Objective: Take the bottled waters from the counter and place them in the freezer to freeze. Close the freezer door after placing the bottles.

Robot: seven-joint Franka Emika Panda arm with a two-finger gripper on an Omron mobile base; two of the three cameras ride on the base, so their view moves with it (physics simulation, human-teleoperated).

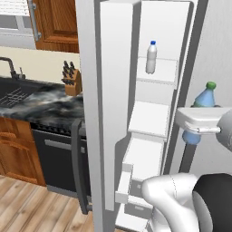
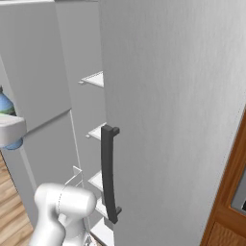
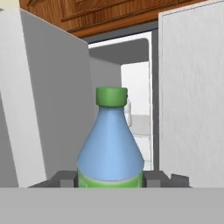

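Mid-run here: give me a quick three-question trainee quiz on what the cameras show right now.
1. True or false: the white bottle stands upright on a freezer shelf.
2. What does the gripper hold? A) knife block B) blue-green bottle C) nothing
3. Fill in: the held bottle's cap is ____.

Key: 1 true. 2 B, the blue-green bottle sits between the fingers. 3 green.

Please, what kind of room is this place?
It looks like a home kitchen. A dark marble-look counter carries a knife block, with a black dishwasher below and wooden cabinets above. Beside them stands an open freezer with white shelves.
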